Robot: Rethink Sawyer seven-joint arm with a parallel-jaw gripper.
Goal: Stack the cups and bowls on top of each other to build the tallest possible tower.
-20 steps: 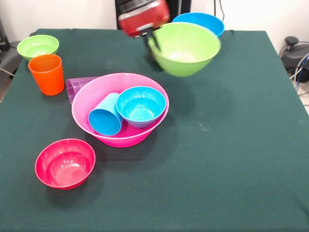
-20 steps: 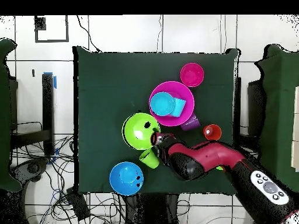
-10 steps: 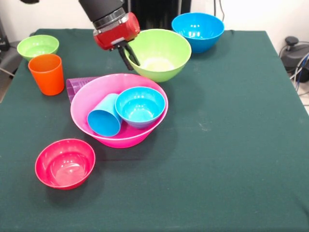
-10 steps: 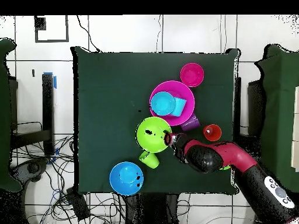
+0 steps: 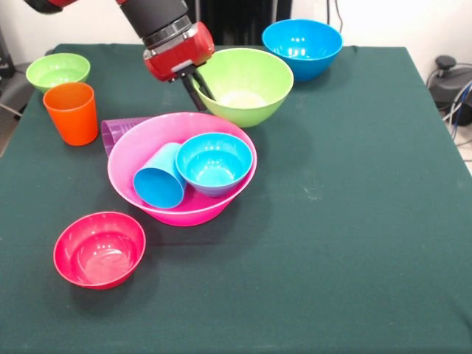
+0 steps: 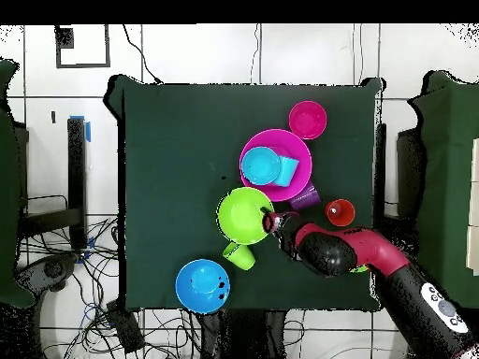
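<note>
Over green bowl [image 5: 242, 83], tool [image 5: 198, 90] angled.

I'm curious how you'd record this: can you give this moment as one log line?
gripper: shut on green bowl rim | green bowl: beside pink bowl | pink bowl holds: light blue cup, light blue bowl

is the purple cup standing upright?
No. The purple cup lies on its side behind the pink bowl, beside the upright orange cup.
</note>
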